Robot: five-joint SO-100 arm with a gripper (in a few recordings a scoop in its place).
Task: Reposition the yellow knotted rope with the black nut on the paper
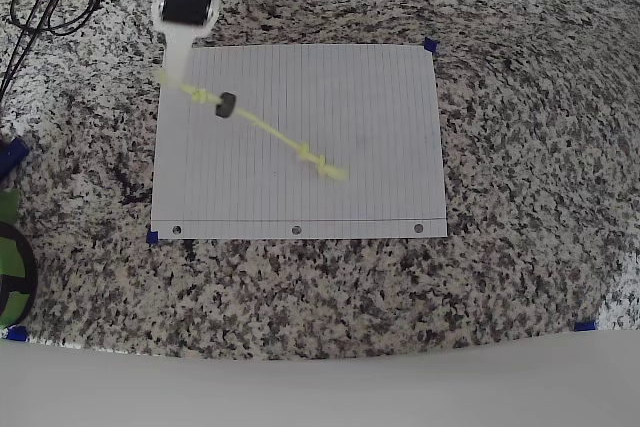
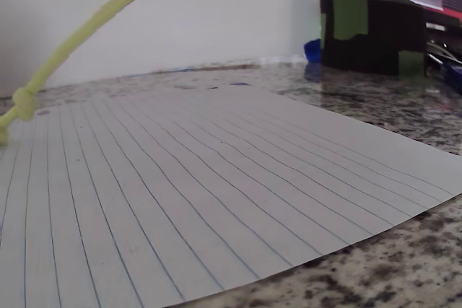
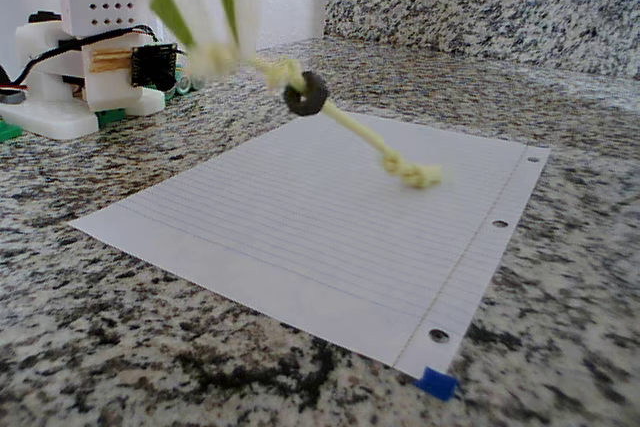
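While the speckled granite counter (image 1: pixel 520 147) is lying under everything, the paper (image 1: pixel 330 197) is resting flat on it, with its three punched holes along the edge nearest the bottom of the overhead view. Small blue tape bits (image 1: pixel 430 45) are marking spots at the sheet's corners and out on the stone.

Above the sheet's top left corner in the overhead view, the white arm (image 1: pixel 185 12) is reaching down. Its gripper (image 3: pixel 200 42) is looking blurry in the fixed view, and it is pinching one end of the yellow knotted rope (image 1: pixel 270 132), so the fingers are closed on that end.

The rope is hanging in the air on a slant. Its held end is high, and its far knot (image 3: pixel 415 175) is down near the middle of the sheet; whether it is touching cannot be told. The black nut (image 1: pixel 226 105) is sitting on the rope close to the gripper, just past the near knot.

The carrying step seems to be going on now. Next, the arm likely needs to lower the rope until it is lying on the sheet, then let go gently so the nut is not rolling off.
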